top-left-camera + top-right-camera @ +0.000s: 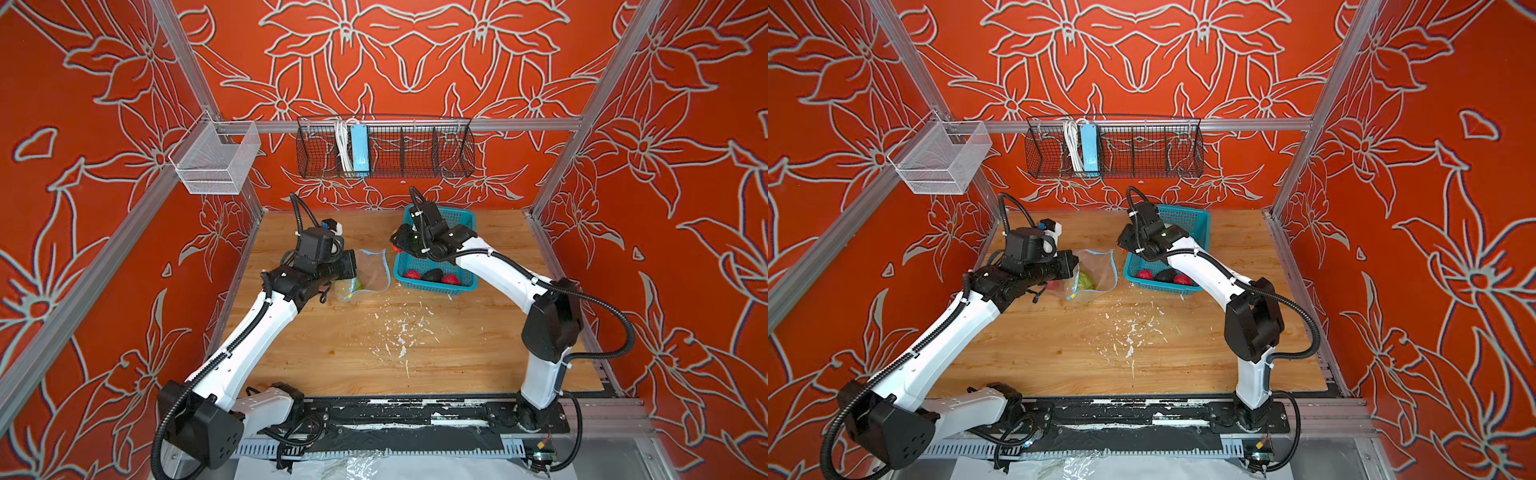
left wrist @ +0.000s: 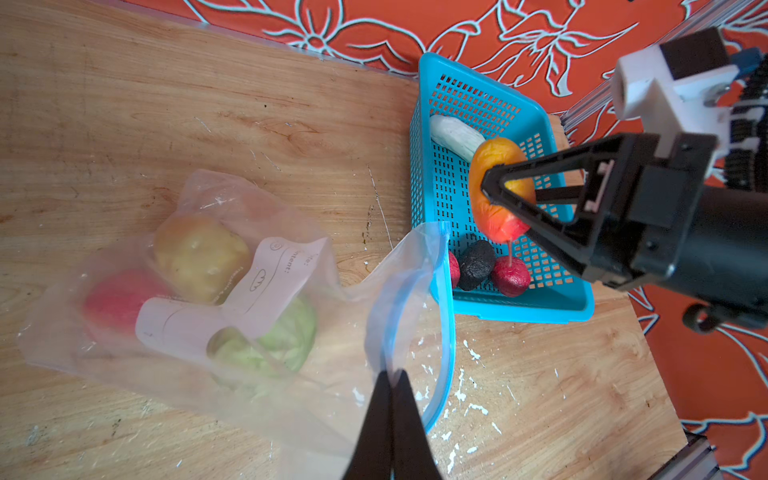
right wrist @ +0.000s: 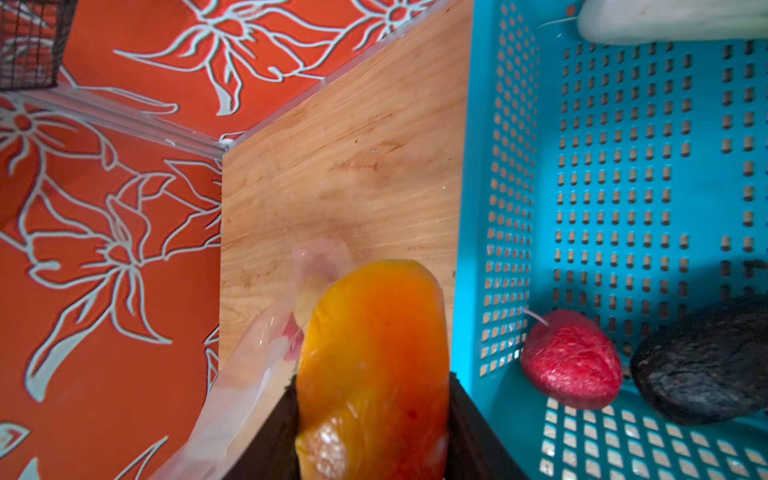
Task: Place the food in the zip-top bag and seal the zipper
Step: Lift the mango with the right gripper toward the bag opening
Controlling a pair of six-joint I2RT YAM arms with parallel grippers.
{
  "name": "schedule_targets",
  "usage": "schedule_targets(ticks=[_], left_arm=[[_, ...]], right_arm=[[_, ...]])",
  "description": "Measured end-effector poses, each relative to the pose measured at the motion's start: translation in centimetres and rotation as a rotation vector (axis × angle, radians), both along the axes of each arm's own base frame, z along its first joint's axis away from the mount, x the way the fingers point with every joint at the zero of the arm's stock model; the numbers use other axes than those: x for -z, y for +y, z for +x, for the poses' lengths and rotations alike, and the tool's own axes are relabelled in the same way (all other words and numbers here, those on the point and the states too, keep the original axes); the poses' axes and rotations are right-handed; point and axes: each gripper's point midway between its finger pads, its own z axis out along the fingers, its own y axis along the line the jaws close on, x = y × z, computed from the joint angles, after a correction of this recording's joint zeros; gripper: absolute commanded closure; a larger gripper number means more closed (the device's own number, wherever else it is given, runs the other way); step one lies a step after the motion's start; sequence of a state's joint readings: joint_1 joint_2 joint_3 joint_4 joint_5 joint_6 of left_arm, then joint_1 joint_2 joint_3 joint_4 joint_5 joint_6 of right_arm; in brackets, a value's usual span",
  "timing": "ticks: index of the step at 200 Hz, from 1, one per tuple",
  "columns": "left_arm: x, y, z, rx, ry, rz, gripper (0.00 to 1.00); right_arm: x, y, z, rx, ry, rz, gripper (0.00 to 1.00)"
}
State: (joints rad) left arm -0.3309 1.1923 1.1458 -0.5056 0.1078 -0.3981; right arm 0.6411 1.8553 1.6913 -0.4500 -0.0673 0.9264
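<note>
Left gripper (image 2: pixel 391 376): my jaws are pressed together on one lip of the clear, crinkly plastic zip-top bag (image 2: pixel 328 374), right where the thin light-blue zipper strip (image 2: pixel 446 332) runs in between my fingers. The lip is lifted off the wooden tabletop (image 2: pixel 166 104), and the other lip bows outward, so the mouth stands open toward the teal perforated plastic basket (image 2: pixel 519 313). In both top views the bag (image 1: pixel 372 270) lies just beside the basket (image 1: pixel 436 289), between my two arms.

Contents of the bag, seen through the plastic:
- a lumpy yellow toy potato (image 2: pixel 199 257);
- a round red toy fruit (image 2: pixel 116 299);
- a pale green toy cabbage (image 2: pixel 282 340), partly behind the bag's white label (image 2: pixel 266 282).

Right gripper (image 3: pixel 373 432): my jaws are clamped on the two sides of the orange-yellow toy mango (image 2: pixel 496 158) — it is held off the basket floor, close to the basket wall that faces the bag.

In the basket:
- a long white toy radish (image 2: pixel 455 135) at the end farther from the bag's mouth;
- a dark, rough toy avocado (image 3: pixel 706 365);
- a red toy fruit with a thin stem (image 3: pixel 571 359) just beside the avocado;
- a second red fruit (image 2: pixel 454 270), partly hidden by the bag's lip.

Zipper — not closed; the two blue edges stand well apart. White flecks are scattered on the table on the near side of the bag.
</note>
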Motion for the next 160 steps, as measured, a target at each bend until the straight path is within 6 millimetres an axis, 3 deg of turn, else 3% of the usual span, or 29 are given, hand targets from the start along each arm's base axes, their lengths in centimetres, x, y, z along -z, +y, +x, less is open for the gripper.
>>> schedule_targets(ticks=[79, 160], left_arm=[[0.0, 0.0, 0.0, -0.001, 0.0, 0.001, 1.0], [0.0, 0.1, 0.1, -0.007, -0.001, 0.006, 1.0]], right_arm=[[-2.7, 2.0, -2.7, -0.064, -0.056, 0.034, 0.65], [-1.2, 4.7, -5.8, -0.14, -0.05, 0.025, 0.65]])
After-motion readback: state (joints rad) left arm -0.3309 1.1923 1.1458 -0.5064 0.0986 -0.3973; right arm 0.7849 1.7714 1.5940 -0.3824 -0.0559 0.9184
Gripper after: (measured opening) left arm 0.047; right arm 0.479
